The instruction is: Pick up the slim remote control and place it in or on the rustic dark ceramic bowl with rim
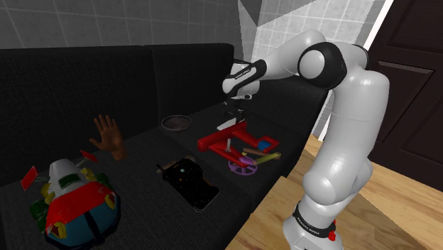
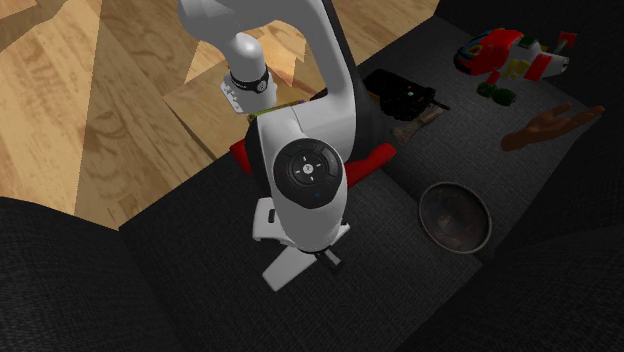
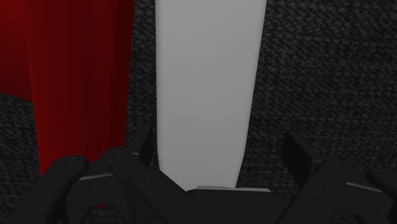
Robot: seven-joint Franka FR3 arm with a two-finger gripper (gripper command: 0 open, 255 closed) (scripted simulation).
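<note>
Gripper [image 3: 222, 151]: frame bottom, fingers apart, straddling the white remote's [image 3: 210, 76] narrow width, apparently to clasp it. Remote: centre frame, flat on sofa [image 3: 318, 76] beside red toy [image 3: 76, 63]. Bowl [image 1: 176, 122]: shoulder view's centre-left, empty.

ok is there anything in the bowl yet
No, the second exterior view looks down into the dark bowl and its inside is bare.

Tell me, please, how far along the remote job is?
Done: the gripper is down over the white remote. In hand: open fingers straddle it, not yet closed. Left: grasp, lift, and place it in the empty dark bowl.
</note>
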